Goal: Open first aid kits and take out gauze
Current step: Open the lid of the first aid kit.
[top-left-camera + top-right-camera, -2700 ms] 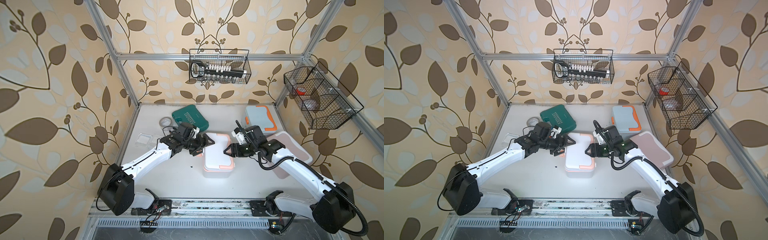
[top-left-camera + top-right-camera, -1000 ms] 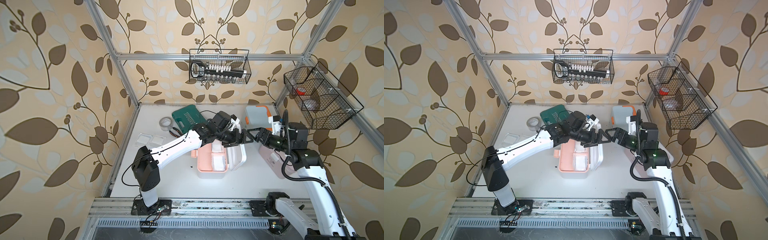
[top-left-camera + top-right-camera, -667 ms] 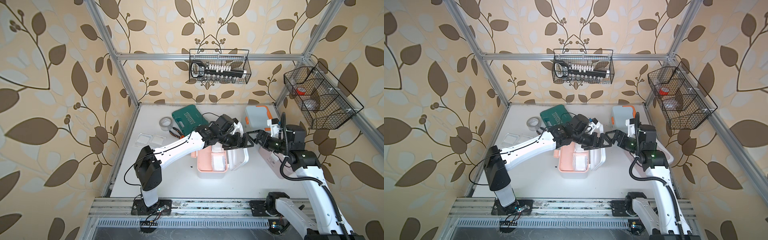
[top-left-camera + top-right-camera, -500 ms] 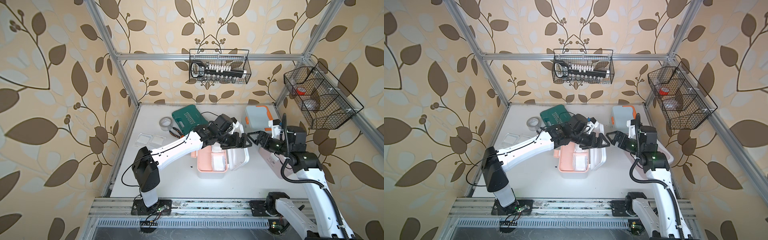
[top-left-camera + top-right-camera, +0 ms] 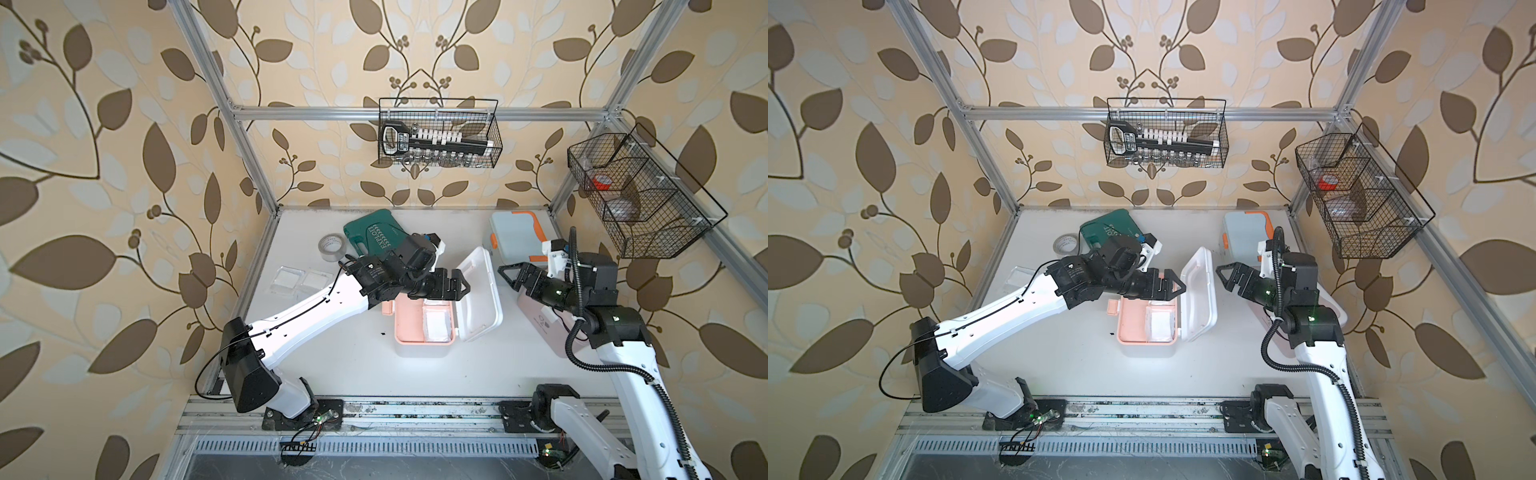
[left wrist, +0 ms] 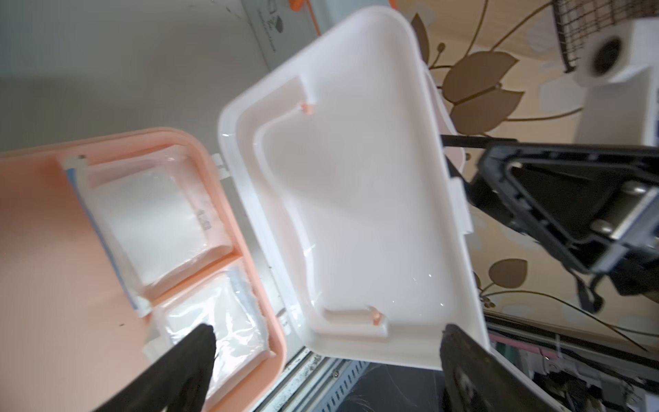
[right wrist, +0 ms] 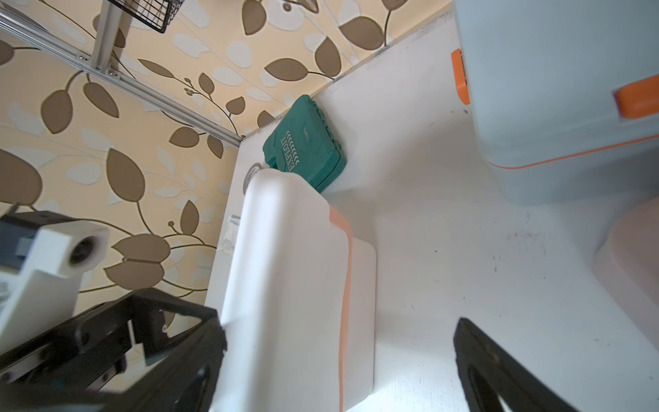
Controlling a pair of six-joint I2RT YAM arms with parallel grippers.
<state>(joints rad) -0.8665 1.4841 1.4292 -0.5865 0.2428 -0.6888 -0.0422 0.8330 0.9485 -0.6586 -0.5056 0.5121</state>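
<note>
The white tabletop (image 5: 332,365) carried everything. At its right edge the dusty pink kit (image 5: 540,328) lay shut, partly beneath the right arm. The light blue kit (image 5: 515,237) with orange trim sat closed at the back right.

In the middle, the white kit (image 5: 419,353) with peach trim stood open. Its lid (image 5: 478,291) was tilted up on the side toward the right arm, and its peach tray (image 5: 409,328) was exposed. A dark green case (image 5: 374,237) lay at the back, left of centre.

The left end effector (image 5: 459,284) hung over the tray with fingers spread wide, grasping nothing. The right end effector (image 5: 1225,276), likewise released and empty, hovered just beside the lid's outer face; contact could not be told.

A grey tape roll (image 5: 331,248) lay beside the green case. Two gauze packets (image 6: 153,221) lay in the tray's compartments. Two more packets (image 5: 286,277) lay side by side on the tabletop near its left edge.
</note>
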